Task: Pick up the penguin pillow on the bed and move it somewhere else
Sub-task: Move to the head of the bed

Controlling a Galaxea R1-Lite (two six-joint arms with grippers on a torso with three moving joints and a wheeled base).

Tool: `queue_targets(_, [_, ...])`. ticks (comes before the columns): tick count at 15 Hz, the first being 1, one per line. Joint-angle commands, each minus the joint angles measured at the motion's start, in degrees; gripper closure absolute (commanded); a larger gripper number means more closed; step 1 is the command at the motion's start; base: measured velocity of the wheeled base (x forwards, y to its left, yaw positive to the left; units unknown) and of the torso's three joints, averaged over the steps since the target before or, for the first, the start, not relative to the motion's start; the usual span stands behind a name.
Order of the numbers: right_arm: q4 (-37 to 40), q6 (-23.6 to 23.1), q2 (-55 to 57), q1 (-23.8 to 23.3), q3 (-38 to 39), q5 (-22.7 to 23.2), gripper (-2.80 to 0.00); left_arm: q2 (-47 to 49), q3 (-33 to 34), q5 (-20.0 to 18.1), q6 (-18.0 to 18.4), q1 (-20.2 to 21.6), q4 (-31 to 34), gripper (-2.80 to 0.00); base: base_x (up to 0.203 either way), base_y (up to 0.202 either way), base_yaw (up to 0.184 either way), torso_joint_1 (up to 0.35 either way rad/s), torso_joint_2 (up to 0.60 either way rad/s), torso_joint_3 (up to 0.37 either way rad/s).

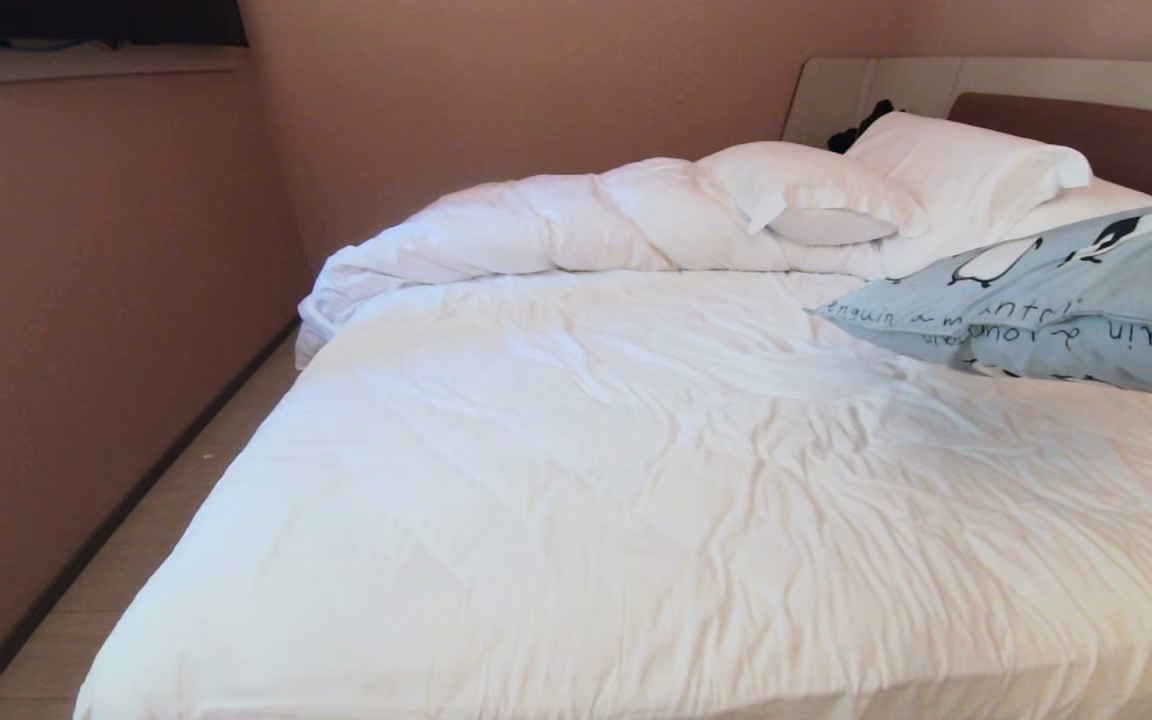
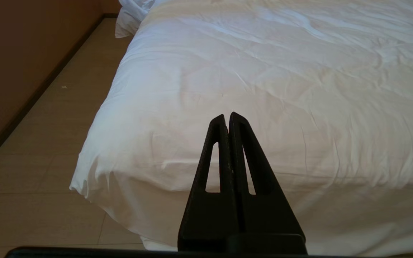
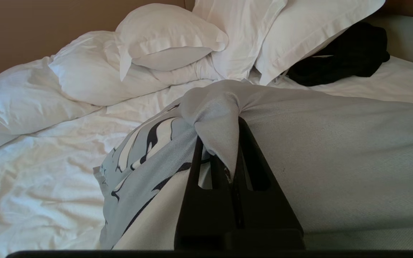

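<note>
1. The right wrist view is showing what the head view is missing: the right gripper [image 3: 229, 143] is clamping a bunched fold of the penguin pillow [image 3: 321, 150], its black fingers [image 3: 253, 157] pinching the light blue cloth between them.
2. In the head view neither arm is appearing; only the penguin pillow [image 1: 1056, 300] is reaching in from the right edge, over the bed [image 1: 586, 480] near the headboard [image 1: 1086, 130], its printed penguins and dark lettering facing the camera.
3. The right wrist view is also revealing a black garment [image 3: 339, 53] lying just beside the white pillows [image 3: 170, 39] at the head of the bed; in the head view it is only peeking out behind those pillows.
4. The left wrist view is showing the left gripper [image 2: 227, 116] hanging over the foot corner of the bed, fingers pressed together on nothing.
5. The bed is wearing a wrinkled white sheet, with a white duvet [image 1: 536, 230] bunched along the far side next to the pillows.
6. Pinkish-brown walls [image 1: 116, 300] are standing beside the bed, and a strip of pale wooden floor [image 2: 48, 150] is running between wall and bed.
</note>
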Motion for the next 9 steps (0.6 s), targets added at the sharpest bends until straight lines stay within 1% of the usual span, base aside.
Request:
queue_targets(1, [-0.18, 0.07, -0.12, -0.24, 0.04, 0.11, 0.00, -0.02, 0.18, 0.04, -0.05, 0.00, -0.08, 0.00, 0.000, 0.000, 0.000, 0.000, 0.00, 0.000])
queue_targets(6, [-0.18, 0.33, -0.03, -0.24, -0.04, 0.20, 0.00, -0.02, 0.18, 0.04, 0.04, 0.00, -0.08, 0.00, 0.000, 0.000, 0.000, 0.000, 0.00, 0.000])
queue_targets(7, [-0.27, 0.33, -0.03, -0.24, -0.04, 0.29, 0.00, -0.02, 0.18, 0.04, 0.04, 0.00, -0.08, 0.00, 0.002, -0.073, -0.001, 0.007, 0.01, 0.007])
queue_targets(9, [-0.27, 0.33, -0.12, -0.24, 0.04, 0.38, 0.00, -0.02, 0.18, 0.04, 0.04, 0.00, -0.08, 0.00, 0.000, -0.155, 0.003, 0.002, 0.00, 0.006])
